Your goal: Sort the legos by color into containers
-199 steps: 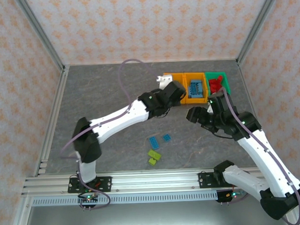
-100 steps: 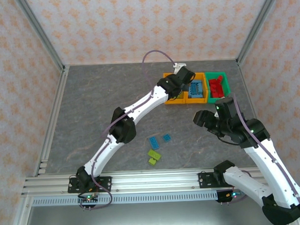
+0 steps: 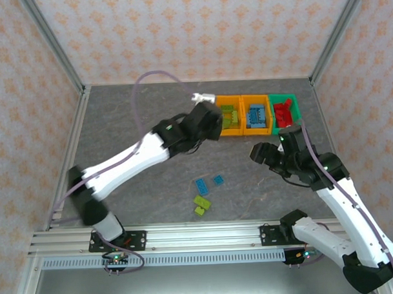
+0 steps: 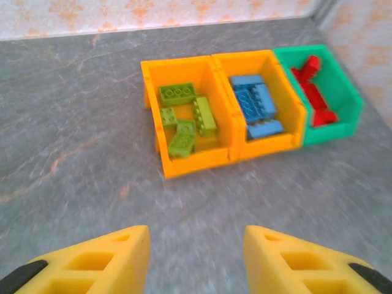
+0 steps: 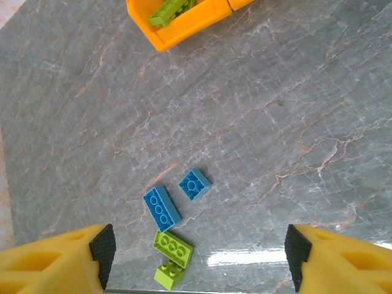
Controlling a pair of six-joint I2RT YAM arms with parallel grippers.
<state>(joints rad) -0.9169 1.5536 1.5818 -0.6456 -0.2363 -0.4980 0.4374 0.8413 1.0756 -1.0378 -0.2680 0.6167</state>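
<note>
Three bins stand in a row at the back right. The left orange bin [image 3: 231, 133] [image 4: 196, 162] holds lime green legos. The middle orange bin [image 3: 257, 132] [image 4: 269, 146] holds blue ones, and the green bin [image 3: 282, 95] [image 4: 335, 131] holds red ones. On the table lie a long blue lego [image 3: 202, 185] [image 5: 162, 208], a small blue lego [image 3: 218, 180] [image 5: 195, 184], a lime green lego [image 3: 201, 201] [image 5: 173, 248] and a smaller green one [image 3: 199, 211] [image 5: 168, 274]. My left gripper [image 3: 210, 124] [image 4: 196, 257] is open and empty, just short of the left bin. My right gripper [image 3: 262, 151] [image 5: 199, 257] hangs open and empty, high above the table, to the right of the loose legos.
Metal posts and patterned walls frame the grey stone-look table [image 3: 137, 123]. A rail [image 3: 187, 237] runs along the near edge, close to the green legos. A purple cable [image 3: 149, 84] loops above the left arm.
The left gripper has drawn back from over the left orange bin toward the left. The right gripper has shifted only slightly.
</note>
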